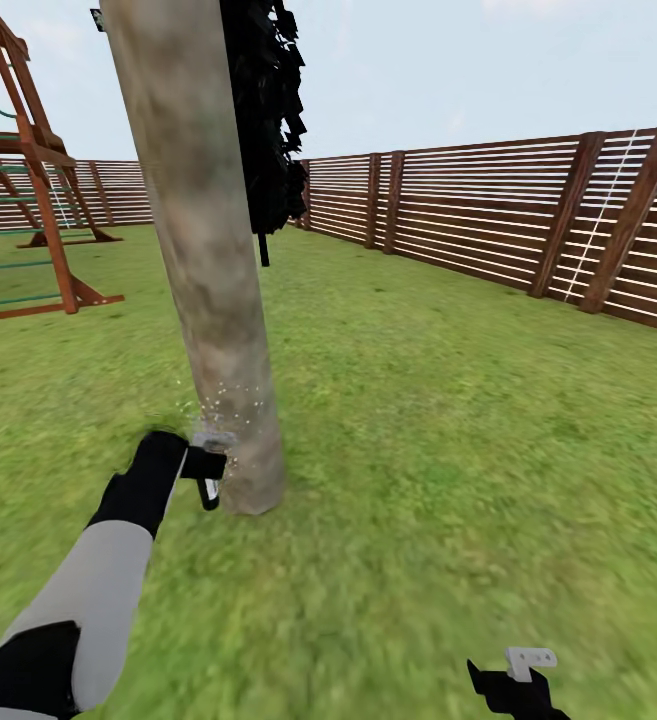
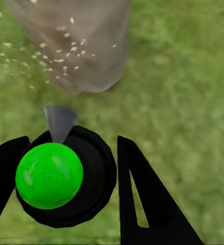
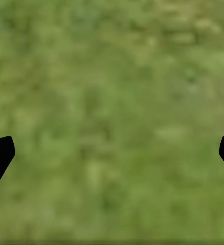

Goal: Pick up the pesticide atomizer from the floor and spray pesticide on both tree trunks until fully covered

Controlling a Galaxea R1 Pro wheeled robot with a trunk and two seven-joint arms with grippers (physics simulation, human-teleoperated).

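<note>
A thick mottled grey-brown tree trunk rises from the grass floor left of centre; the other tree is behind it. My left gripper is at the trunk's base, shut on the pesticide atomizer, whose pale nozzle points at the bark. White droplets speckle the trunk just above it. In the left wrist view the atomizer is a black round body with a green ball and a grey nozzle, held between the black fingers of the left gripper, facing the trunk. My right gripper hangs open over grass.
A brown slatted fence runs along the right and back. A wooden play frame stands at the left. A dark cypress-like tree is behind the trunk. Lawn stretches to the right of the trunk.
</note>
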